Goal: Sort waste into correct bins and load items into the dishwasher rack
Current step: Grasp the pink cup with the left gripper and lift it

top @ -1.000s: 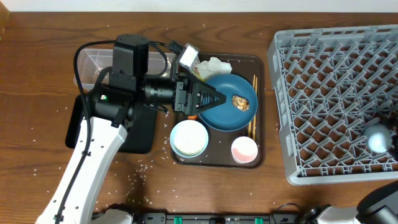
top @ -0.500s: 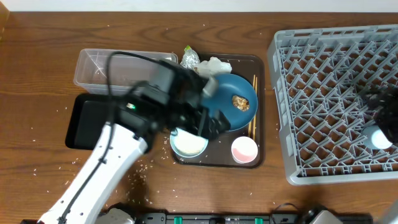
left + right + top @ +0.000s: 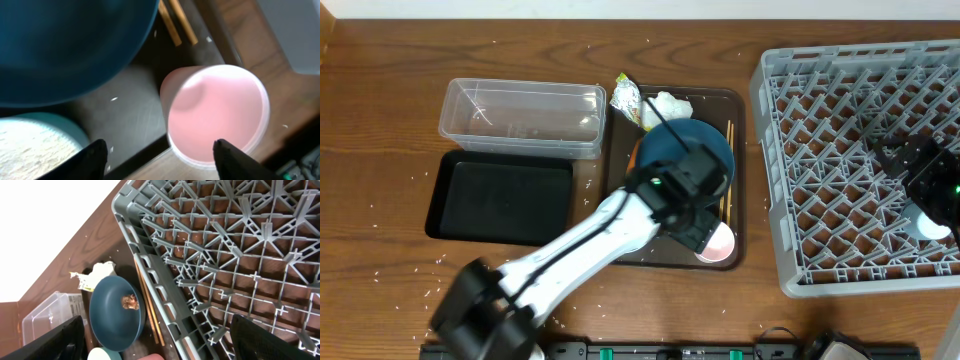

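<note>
My left gripper (image 3: 700, 228) is open and hangs low over the small pink cup (image 3: 215, 112), one finger over its mouth and the other outside its rim. The cup (image 3: 720, 243) stands at the front right of the brown tray. The dark-blue plate (image 3: 682, 145) holds a brown food lump (image 3: 130, 301). The chopsticks (image 3: 177, 22) lie to the right of the plate. The white bowl (image 3: 30, 147) shows only in the wrist views. The wrapper (image 3: 625, 97) and tissue (image 3: 669, 104) lie at the tray's back. My right gripper (image 3: 918, 165) is open above the rack (image 3: 840, 150), near the light-blue cup (image 3: 932, 223).
The clear tub (image 3: 520, 115) and the black tray (image 3: 500, 197) sit left of the brown serving tray (image 3: 740, 110). My left arm lies across the front half of the serving tray. Loose rice grains are scattered on the table around the bins.
My left arm has swung from the tub side rightward and forward over the serving tray, ending above the pink cup. My right gripper has moved up over the rack's right side.
</note>
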